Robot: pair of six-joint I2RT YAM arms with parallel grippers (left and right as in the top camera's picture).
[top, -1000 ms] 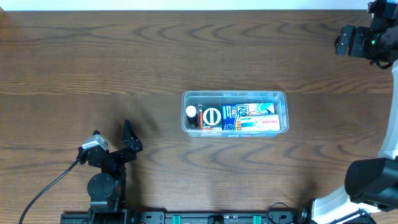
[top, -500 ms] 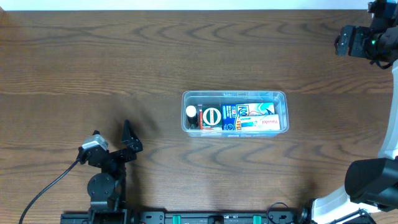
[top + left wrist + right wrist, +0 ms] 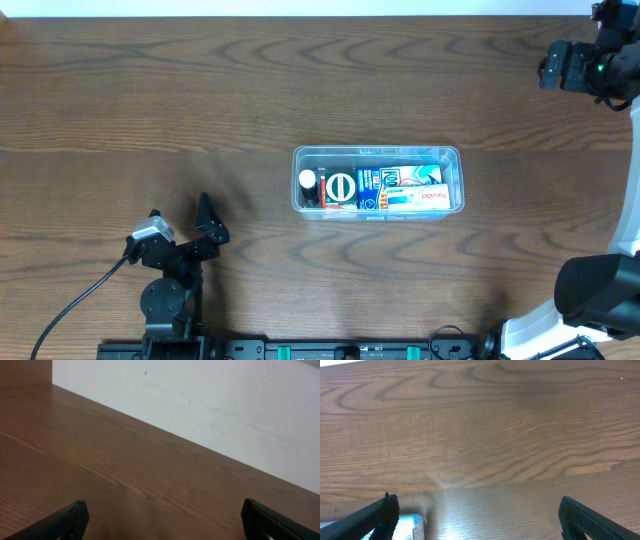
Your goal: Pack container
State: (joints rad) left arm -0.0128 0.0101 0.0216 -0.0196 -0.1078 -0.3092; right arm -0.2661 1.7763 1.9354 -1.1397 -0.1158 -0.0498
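The clear plastic container [image 3: 377, 152] lies at the table's middle. Inside it are a small dark bottle with a white cap [image 3: 308, 181], a box with a round black-and-white mark [image 3: 341, 187] and blue-and-white boxes [image 3: 405, 188]. My left gripper [image 3: 180, 222] is open and empty near the front left, far from the container; its wrist view [image 3: 162, 517] shows only bare wood between the fingers. My right gripper [image 3: 548, 67] is open and empty at the far right corner; its wrist view [image 3: 480, 517] shows wood between the fingers.
A pale blue corner [image 3: 409, 527] shows beside the right gripper's left finger; I cannot tell what it is. A white wall [image 3: 210, 405] stands past the table edge in the left wrist view. The right arm's base [image 3: 600, 290] is at the front right.
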